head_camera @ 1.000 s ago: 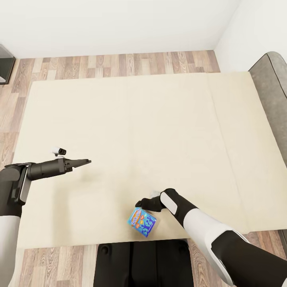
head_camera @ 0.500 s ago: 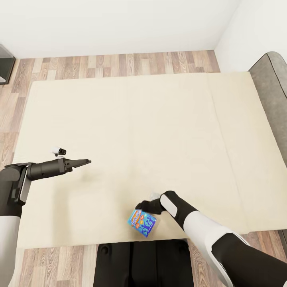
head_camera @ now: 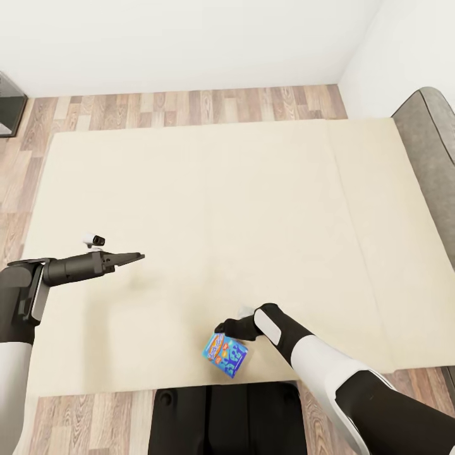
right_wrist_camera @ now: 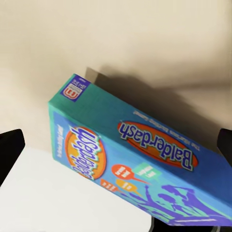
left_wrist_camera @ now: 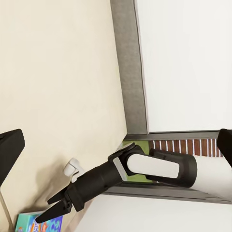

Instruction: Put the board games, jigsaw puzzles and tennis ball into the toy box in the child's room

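You are looking down on the bed (head_camera: 208, 208), its plain beige mattress reaching from the wood plank floor (head_camera: 183, 104) below the white wall to the grey headboard (head_camera: 433, 145) on your right. Your right gripper (head_camera: 222, 328) is low over the near edge of the mattress, right at the blue board game (head_camera: 225, 354), which sits tilted with one edge raised off the cover. From the right wrist camera the box (right_wrist_camera: 140, 164) reads "Balderdash" in an orange oval, and the finger tips show as dark shapes at either side of it; you cannot tell whether they grip it. Your left gripper (head_camera: 138, 256) hovers level above the mattress, well apart from the box, fingers wide open and holding nothing.
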Tool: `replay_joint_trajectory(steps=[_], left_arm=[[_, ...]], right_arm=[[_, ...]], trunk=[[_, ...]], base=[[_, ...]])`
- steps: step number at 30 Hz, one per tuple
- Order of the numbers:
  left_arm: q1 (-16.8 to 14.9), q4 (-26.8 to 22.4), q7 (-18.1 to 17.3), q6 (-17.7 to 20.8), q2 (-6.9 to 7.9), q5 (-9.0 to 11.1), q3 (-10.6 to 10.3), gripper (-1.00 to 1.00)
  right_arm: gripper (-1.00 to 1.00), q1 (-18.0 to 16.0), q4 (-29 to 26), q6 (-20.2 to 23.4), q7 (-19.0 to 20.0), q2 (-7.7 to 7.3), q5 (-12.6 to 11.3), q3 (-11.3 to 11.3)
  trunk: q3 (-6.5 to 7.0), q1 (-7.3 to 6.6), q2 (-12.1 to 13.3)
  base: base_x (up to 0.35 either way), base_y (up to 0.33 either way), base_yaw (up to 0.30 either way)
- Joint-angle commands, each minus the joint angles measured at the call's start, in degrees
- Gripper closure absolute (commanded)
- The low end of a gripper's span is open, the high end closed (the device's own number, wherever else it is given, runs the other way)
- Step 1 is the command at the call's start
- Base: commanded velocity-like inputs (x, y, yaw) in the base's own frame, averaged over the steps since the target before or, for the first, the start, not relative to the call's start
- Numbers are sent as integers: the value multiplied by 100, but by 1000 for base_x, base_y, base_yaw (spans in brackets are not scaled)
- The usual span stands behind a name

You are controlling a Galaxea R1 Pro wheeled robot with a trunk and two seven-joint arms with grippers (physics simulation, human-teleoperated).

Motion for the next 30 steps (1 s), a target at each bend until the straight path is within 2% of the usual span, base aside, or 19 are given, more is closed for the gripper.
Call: replay_joint_trajectory(steps=[1,30], left_arm=[[-1,-1,-24,61,2,-5,0,-100],[8,-1,-24,60,2,-5,0,-100]], right_arm=[[-100,-4,2,15,33,0,40,9],[-100,-4,2,2,10,0,54,15]], trunk=[[4,4,-8],[274,4,-8]], base=[[0,0,0],[0,0,4]])
